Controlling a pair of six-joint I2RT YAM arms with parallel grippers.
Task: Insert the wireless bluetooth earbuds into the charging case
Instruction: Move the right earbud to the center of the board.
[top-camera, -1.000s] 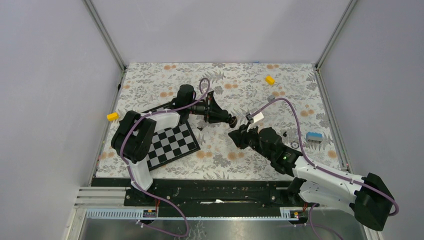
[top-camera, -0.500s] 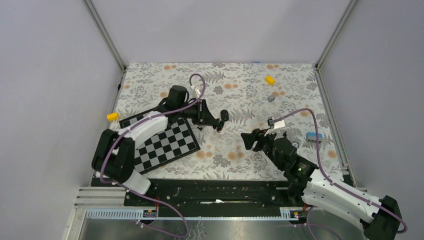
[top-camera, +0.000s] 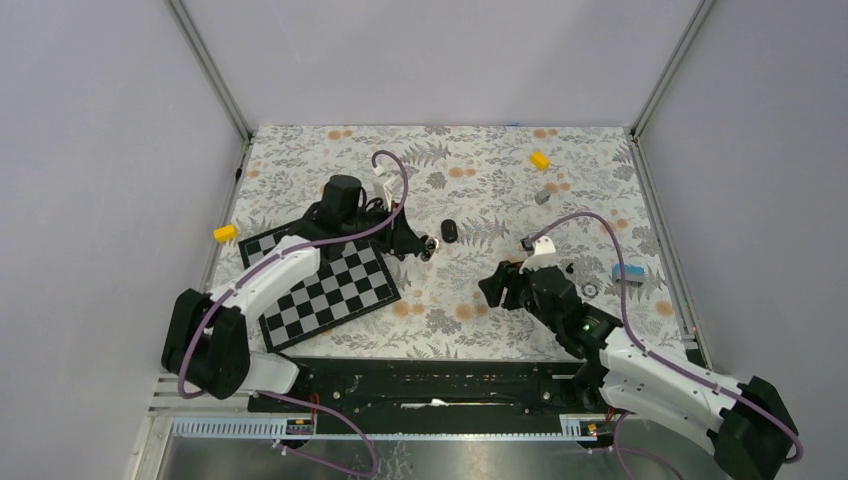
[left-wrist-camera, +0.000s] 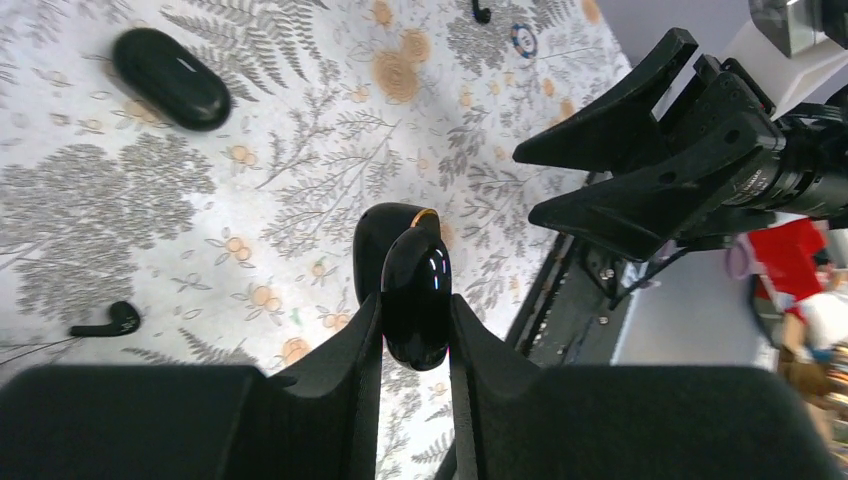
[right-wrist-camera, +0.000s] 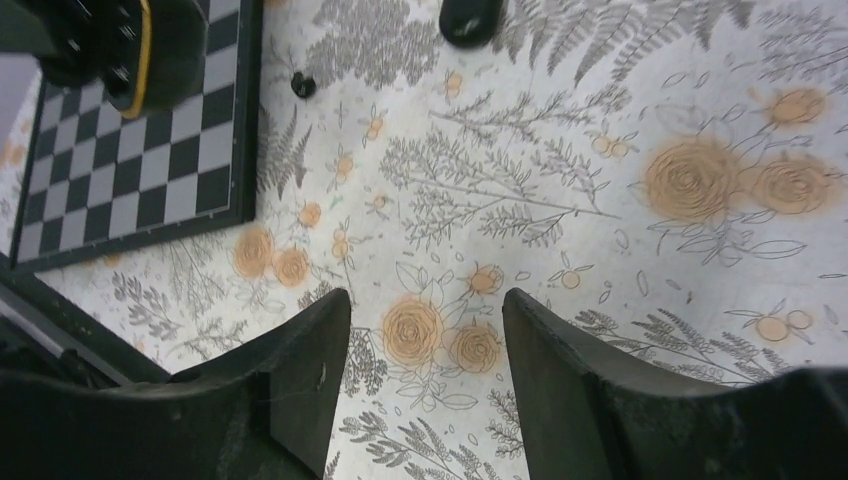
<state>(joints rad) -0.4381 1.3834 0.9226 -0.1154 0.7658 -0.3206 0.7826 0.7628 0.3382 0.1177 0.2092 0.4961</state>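
My left gripper (top-camera: 428, 245) (left-wrist-camera: 415, 310) is shut on the charging case (left-wrist-camera: 415, 290), a glossy black rounded case with an orange edge on the part behind. It is held above the flowered cloth. One black earbud (left-wrist-camera: 110, 318) lies on the cloth below left of the case and also shows in the right wrist view (right-wrist-camera: 300, 83). The second earbud (left-wrist-camera: 480, 12) (top-camera: 567, 267) lies next to a small ring (left-wrist-camera: 523, 40). My right gripper (top-camera: 492, 290) (right-wrist-camera: 425, 310) is open and empty, low over the cloth right of the left gripper.
A matte black oval thing (top-camera: 448, 231) (left-wrist-camera: 170, 78) lies on the cloth just beyond the left gripper. A chessboard (top-camera: 330, 285) lies at the left. Yellow blocks (top-camera: 540, 159) (top-camera: 226, 233), a grey block (top-camera: 542, 197) and a blue block (top-camera: 628, 272) are scattered around.
My left gripper has drawn back to the left with the case, uncovering the black oval thing on the cloth. My right arm has shifted to the right and a little nearer.
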